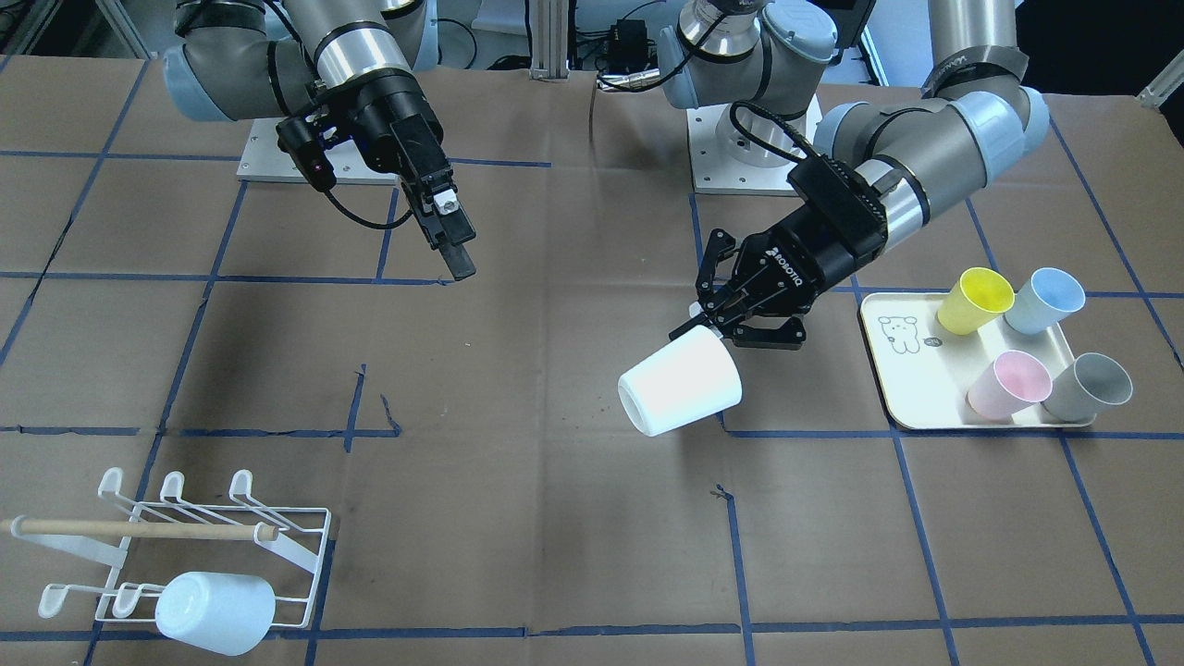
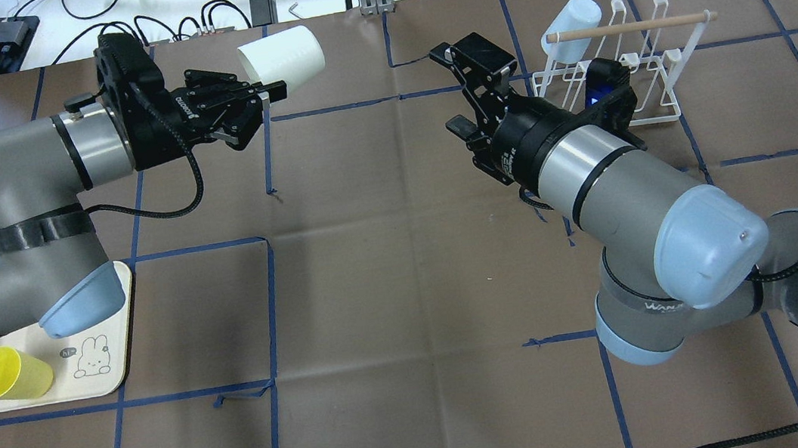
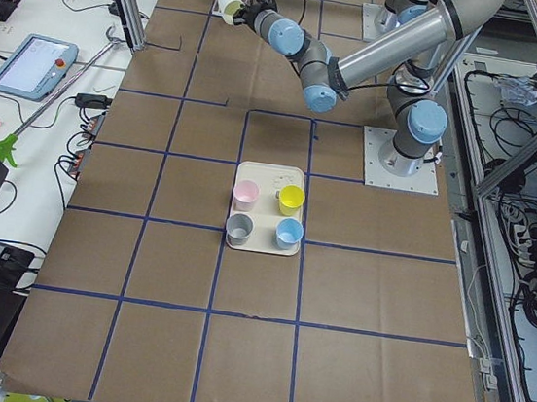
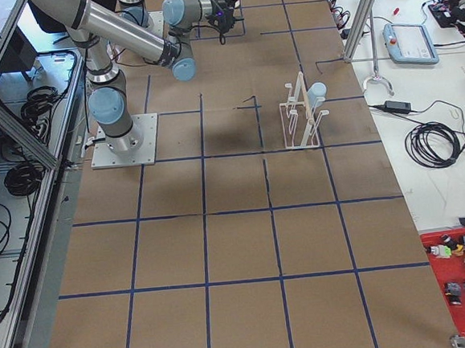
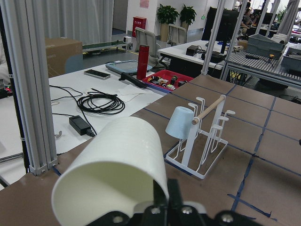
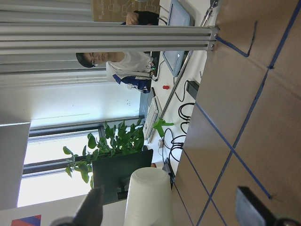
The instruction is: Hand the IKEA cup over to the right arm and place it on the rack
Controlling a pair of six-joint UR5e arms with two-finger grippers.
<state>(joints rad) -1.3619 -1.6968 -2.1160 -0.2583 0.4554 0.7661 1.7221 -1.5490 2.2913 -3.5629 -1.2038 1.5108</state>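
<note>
A white IKEA cup point(image 1: 680, 384) hangs tilted over the table's middle, its rim pinched by my left gripper point(image 1: 710, 324), which is shut on it. From overhead the cup point(image 2: 281, 56) points toward the right arm. My right gripper point(image 2: 455, 89) stands open a short way off, empty, facing the cup. The right wrist view has the cup point(image 6: 148, 197) ahead between the spread fingers point(image 6: 91, 207), still apart from them. The white wire rack point(image 1: 305, 541) with its wooden dowel stands near the table's edge beyond the right arm, and is also in the left wrist view point(image 5: 202, 136).
A pale blue cup point(image 1: 215, 610) sits upside down on a rack prong. A cream tray point(image 1: 902, 370) beside the left arm holds yellow, blue, pink and grey cups. A person point(image 6: 124, 63) sits beyond the table's far edge, near cables and a tablet.
</note>
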